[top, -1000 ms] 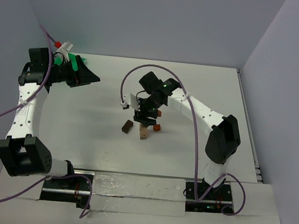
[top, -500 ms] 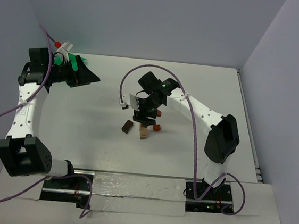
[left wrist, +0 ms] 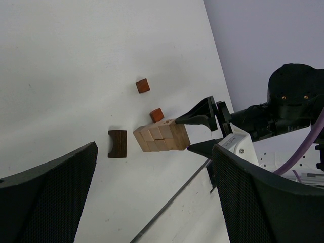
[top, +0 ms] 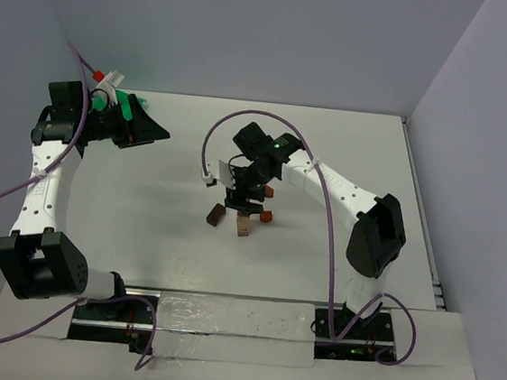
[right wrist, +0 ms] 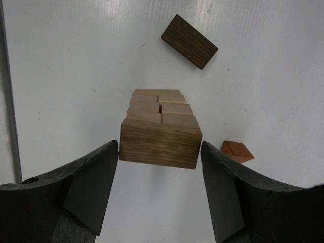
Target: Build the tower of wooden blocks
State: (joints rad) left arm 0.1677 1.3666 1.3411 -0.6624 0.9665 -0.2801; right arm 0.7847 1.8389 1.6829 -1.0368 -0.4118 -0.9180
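Presently, capping step: your right fingers (right wrist: 86,187) were releasing the dark block (right wrist: 159,144) atop the tower (right wrist: 159,109), mid-counter (right wrist: 61,66). Left fingers (left wrist: 45,197) stood apart, empty. Next move likely needed a gentle retreat, then the brown slab (right wrist: 190,34).

The tower (left wrist: 161,137) stands in the middle of the table (top: 140,233), and its top block (right wrist: 160,144) sits squarely between the right gripper's (right wrist: 160,152) fingers. One loose block (top: 215,214) lies just left of the tower, another (top: 266,216) just right, and a third (top: 269,193) behind that one.

Matt grained wood on tower (right wrist: 161,132), table (right wrist: 55,66) smooth white, right pincer (right wrist: 160,148) matt blk plastic.
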